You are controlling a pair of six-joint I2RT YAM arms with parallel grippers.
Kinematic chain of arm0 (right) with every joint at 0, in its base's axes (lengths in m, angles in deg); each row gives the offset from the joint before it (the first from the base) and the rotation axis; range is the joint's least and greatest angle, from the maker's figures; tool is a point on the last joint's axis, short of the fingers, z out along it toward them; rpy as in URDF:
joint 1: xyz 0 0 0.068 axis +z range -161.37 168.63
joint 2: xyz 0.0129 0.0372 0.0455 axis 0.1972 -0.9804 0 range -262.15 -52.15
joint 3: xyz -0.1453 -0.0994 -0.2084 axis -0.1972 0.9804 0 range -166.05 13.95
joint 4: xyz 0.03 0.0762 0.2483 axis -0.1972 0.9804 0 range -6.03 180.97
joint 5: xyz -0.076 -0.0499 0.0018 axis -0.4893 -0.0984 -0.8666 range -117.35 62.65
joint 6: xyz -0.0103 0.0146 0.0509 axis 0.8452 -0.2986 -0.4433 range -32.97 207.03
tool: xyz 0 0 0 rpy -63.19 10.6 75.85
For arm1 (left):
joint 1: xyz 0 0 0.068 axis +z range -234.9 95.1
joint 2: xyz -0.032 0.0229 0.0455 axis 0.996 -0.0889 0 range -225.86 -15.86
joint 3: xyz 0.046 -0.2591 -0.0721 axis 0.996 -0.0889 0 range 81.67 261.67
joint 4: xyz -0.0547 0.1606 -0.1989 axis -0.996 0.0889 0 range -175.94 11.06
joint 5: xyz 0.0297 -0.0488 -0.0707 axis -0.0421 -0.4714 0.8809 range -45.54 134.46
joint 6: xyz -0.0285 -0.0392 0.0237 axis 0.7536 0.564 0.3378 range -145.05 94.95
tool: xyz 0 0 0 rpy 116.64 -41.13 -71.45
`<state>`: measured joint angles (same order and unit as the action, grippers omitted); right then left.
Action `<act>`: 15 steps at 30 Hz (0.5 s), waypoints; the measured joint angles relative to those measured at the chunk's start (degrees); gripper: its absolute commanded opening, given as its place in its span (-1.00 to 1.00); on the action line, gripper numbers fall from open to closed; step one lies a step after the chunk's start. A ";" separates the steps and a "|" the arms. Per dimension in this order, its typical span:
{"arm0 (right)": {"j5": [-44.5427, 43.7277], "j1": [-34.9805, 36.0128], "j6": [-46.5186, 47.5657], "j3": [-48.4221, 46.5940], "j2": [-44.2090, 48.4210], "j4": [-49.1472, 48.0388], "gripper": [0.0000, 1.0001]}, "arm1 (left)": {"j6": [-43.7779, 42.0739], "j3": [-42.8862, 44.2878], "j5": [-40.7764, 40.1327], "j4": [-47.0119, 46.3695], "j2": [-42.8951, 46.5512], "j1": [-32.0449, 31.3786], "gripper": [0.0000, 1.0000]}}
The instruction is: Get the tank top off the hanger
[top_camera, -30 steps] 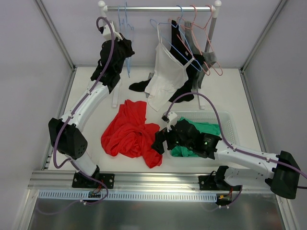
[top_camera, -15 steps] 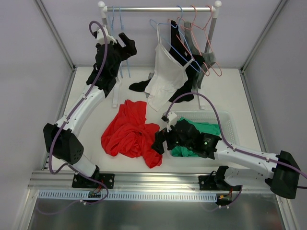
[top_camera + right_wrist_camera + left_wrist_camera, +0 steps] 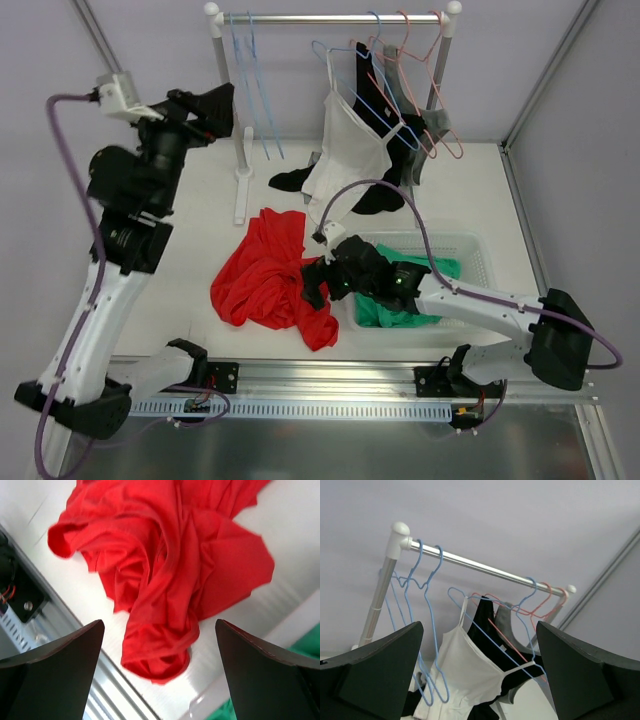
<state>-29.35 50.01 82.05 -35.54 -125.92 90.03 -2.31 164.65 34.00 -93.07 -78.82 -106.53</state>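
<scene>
Top external: left gripper (image 3: 212,106) gapes empty beside rack (image 3: 243,150), right gripper (image 3: 312,285) gapes over red shirt (image 3: 262,278).

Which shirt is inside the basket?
The green shirt: it sits in the white basket, while the red shirt lies heaped on the table and the white tank top hangs from the rail.

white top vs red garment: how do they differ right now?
The white top hangs from the rail; the red garment lies on the table. The white top drapes smooth and spread; the red garment is crumpled in a heap. Shared: both are outside the basket.
</scene>
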 measured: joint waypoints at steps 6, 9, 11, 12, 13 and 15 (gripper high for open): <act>-5.11 0.00 1.03 -13.49 -13.75 1.51 0.99 | -2.32 -12.17 0.63 7.78 22.29 0.00 0.97; -5.16 0.02 1.22 -20.39 -21.18 2.10 0.99 | -3.39 -18.40 0.57 13.05 32.15 0.00 0.98; -4.42 0.11 1.46 -24.28 -25.97 2.45 0.99 | -4.26 -21.53 0.50 17.46 37.18 0.00 0.97; -3.85 0.15 1.62 -26.03 -28.24 2.62 0.99 | -4.74 -22.84 0.42 19.85 39.15 0.00 0.97; -3.17 0.20 1.75 -27.54 -30.34 2.86 0.99 | -5.40 -24.09 0.33 22.03 40.85 0.00 0.97; -1.73 0.48 2.34 -30.45 -35.15 3.30 0.99 | -6.75 -26.99 -0.42 26.32 43.76 0.00 0.97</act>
<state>-31.08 50.49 84.39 -65.99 -161.07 93.33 -9.06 137.66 33.59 -66.76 -35.06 -106.53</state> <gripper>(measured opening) 0.993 0.986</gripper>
